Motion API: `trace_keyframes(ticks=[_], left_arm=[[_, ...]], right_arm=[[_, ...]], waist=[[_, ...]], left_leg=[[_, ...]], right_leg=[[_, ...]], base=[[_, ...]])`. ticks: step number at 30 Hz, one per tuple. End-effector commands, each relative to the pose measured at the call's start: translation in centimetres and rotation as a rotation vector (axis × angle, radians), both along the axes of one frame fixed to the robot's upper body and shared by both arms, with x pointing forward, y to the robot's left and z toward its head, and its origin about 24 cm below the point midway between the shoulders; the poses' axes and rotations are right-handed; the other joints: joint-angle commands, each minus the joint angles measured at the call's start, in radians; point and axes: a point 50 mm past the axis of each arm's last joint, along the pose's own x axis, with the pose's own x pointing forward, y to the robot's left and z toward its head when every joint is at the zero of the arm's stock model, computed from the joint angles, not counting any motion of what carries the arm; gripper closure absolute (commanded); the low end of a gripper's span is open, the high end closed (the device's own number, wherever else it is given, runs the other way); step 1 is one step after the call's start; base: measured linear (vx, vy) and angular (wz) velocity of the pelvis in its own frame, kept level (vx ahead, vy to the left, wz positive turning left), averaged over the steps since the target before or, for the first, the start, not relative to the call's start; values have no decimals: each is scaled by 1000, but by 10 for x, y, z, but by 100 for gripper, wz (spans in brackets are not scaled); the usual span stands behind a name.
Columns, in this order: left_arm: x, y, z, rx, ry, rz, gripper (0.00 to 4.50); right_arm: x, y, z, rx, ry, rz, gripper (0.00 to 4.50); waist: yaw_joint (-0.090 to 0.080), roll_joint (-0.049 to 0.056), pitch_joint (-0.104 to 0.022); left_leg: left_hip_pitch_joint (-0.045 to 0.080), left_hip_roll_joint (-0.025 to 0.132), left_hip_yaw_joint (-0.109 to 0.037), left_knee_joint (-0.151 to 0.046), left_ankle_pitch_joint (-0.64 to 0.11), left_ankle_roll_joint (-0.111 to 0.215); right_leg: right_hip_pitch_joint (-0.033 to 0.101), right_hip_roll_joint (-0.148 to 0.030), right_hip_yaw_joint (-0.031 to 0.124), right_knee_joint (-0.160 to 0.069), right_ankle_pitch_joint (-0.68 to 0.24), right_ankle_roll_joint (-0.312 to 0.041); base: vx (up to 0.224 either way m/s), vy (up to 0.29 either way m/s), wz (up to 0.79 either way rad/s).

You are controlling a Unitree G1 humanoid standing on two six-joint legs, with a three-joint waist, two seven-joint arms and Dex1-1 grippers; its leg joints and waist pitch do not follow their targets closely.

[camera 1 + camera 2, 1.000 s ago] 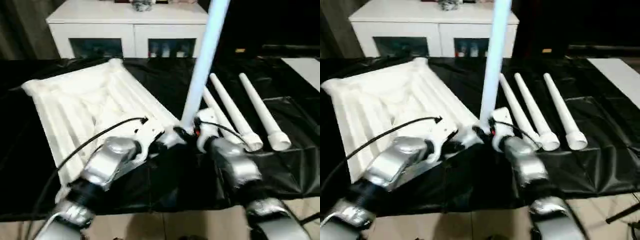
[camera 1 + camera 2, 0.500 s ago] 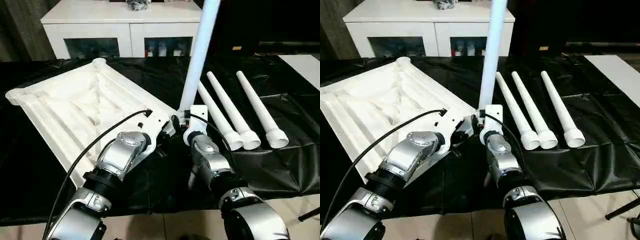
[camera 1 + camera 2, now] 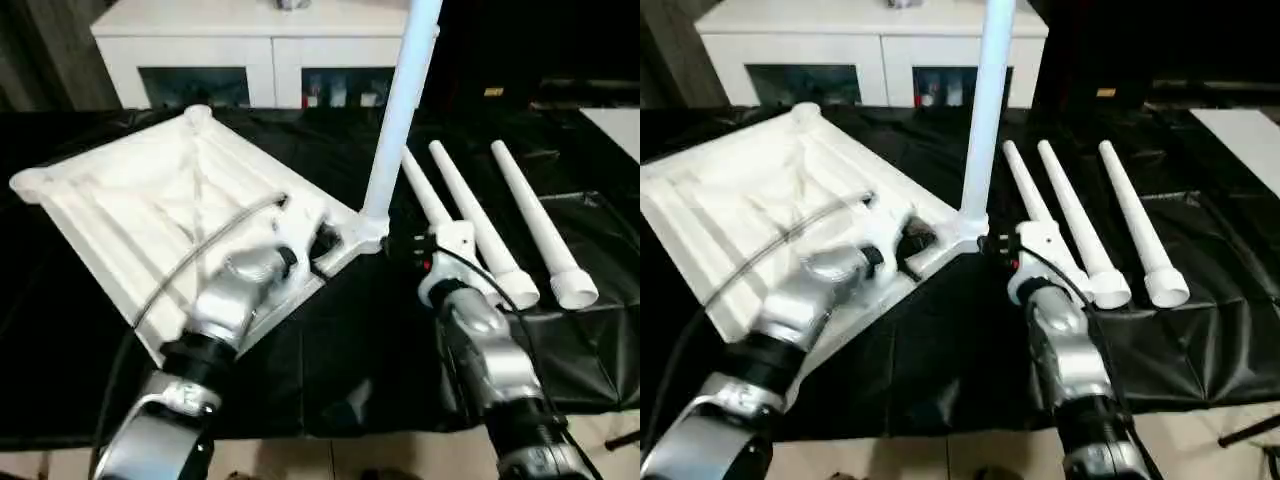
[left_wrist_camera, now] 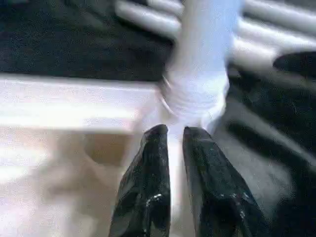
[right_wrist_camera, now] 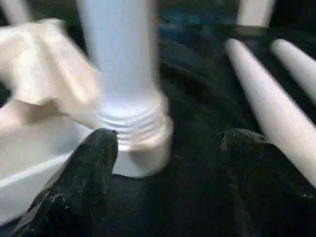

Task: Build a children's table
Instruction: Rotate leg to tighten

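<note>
Nearest the robot, the right gripper (image 3: 992, 243) hangs just short of the upright leg (image 3: 984, 110), its fingers (image 5: 81, 170) spread wide with nothing between them; the threaded foot of that leg sits in plain sight beyond them, untouched. The left gripper (image 3: 322, 243) lies over the near corner of the tabletop (image 3: 150, 200), its fingers (image 4: 148, 182) almost together with a thin gap; they seem to pinch nothing, though a grip on a rib cannot be ruled out.

The tabletop rests ribbed side up on the black-covered surface (image 3: 940, 340), turned at an angle. One leg stands in its near right corner socket (image 3: 962, 235), threads showing above the rim, so I judge it started but perhaps not fully screwed home.

To the right lie the three spare legs (image 3: 1072, 225), side by side on the surface, wide ends toward the robot, well apart from the tabletop. The far corner socket (image 3: 198, 113) and the left one are bare.

Roughly a quarter done: three legs left to fit, then the table must be turned upright
</note>
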Motion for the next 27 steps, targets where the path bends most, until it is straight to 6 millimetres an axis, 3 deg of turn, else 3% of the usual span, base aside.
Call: trace_keyframes(ticks=[1,3,4,5,6,7,8,10,11,12,14,15,16,20,21,22,24,26,27], left_arm=[[-3,22,15,11,-54,59,341],[-6,36,18,41,-70,80,331],[-8,40,18,51,-74,84,331],[-11,64,23,93,-93,153,331],[-16,101,28,156,-106,278,331],[-16,101,28,156,-106,278,331],[-22,140,34,248,-121,431,331],[-28,159,38,280,-128,507,331],[-36,182,43,325,-132,607,331],[-36,182,43,326,-132,608,331],[-49,209,49,384,-129,719,331],[-50,211,49,387,-126,725,331],[-64,232,48,446,-84,812,331],[-84,241,26,482,86,790,331],[-91,235,16,474,163,731,331],[-97,225,6,467,230,660,331],[-104,206,-5,429,291,557,331],[-104,205,-6,420,292,552,331],[-108,192,-10,405,338,456,331]], right_arm=[[-5,7,0,-15,16,88,80],[-6,9,-1,-26,29,112,80],[-6,9,-2,-26,34,117,80],[-5,11,-3,-31,55,128,80],[-4,11,-4,-46,78,136,80],[-4,11,-4,-46,78,136,80],[-3,12,-5,-61,88,146,80],[-4,13,-5,-53,96,154,80],[-6,15,-4,-47,102,165,80],[-6,15,-4,-47,102,165,80],[-7,18,-5,-43,110,175,80],[-7,18,-5,-43,111,175,80],[-8,18,-8,-54,120,172,80],[-9,19,-12,-58,146,173,80],[-9,20,-13,-59,154,181,80],[-9,20,-14,-64,160,186,80],[-7,24,-13,-62,168,198,80],[-7,24,-13,-59,169,201,80],[-5,27,-15,-68,175,207,80]], waist=[[5,1,-78],[7,0,-76],[7,4,-71],[8,10,-70],[7,3,-68],[3,6,-68],[0,9,-66],[1,5,-62],[2,7,-62],[6,9,-61],[10,8,-60],[10,8,-60],[13,9,-60],[15,11,-59],[20,12,-63],[19,10,-60],[31,22,-61],[32,18,-60],[35,15,-58]], left_leg=[[4,50,-13,-66,-108,122],[10,51,-10,-66,-132,118],[14,51,-8,-70,-179,95],[16,51,-9,-72,-195,83],[16,54,-11,-76,-220,59],[13,53,-15,-79,-226,48],[20,52,-13,-79,-254,29],[27,48,-13,-81,-290,8],[31,50,-12,-80,-295,4],[30,53,-15,-84,-299,-4],[37,52,-12,-84,-323,-15],[37,52,-12,-84,-323,-15],[31,51,-15,-87,-319,-22],[30,50,-16,-90,-321,-28],[36,52,-15,-88,-317,-33],[30,53,-15,-91,-313,-33],[41,50,-12,-89,-337,-38],[39,49,-11,-90,-345,-42],[39,48,-12,-91,-369,-47]], right_leg=[[69,-54,48,-40,-64,-253],[66,-54,48,-42,-88,-259],[61,-52,49,-52,-167,-248],[61,-50,49,-52,-187,-242],[61,-51,49,-52,-223,-230],[64,-49,48,-49,-229,-224],[55,-44,48,-53,-254,-205],[50,-45,50,-59,-306,-182],[46,-45,52,-60,-306,-183],[47,-46,52,-58,-294,-182],[37,-42,55,-57,-284,-183],[37,-42,55,-57,-284,-183],[42,-43,55,-54,-278,-176],[42,-42,58,-52,-271,-173],[39,-47,61,-49,-256,-180],[42,-47,61,-48,-255,-183],[30,-42,64,-53,-265,-184],[32,-41,64,-55,-254,-187],[33,-42,65,-56,-271,-179]], base=[[0,0,0],[0,0,0],[0,0,0],[0,0,0],[0,0,0],[0,0,0],[0,0,0],[0,0,0],[0,0,0],[0,0,0],[0,0,0],[0,0,0],[0,0,0],[0,0,0],[0,0,0],[0,0,0],[0,0,0],[0,0,0],[0,0,0]])
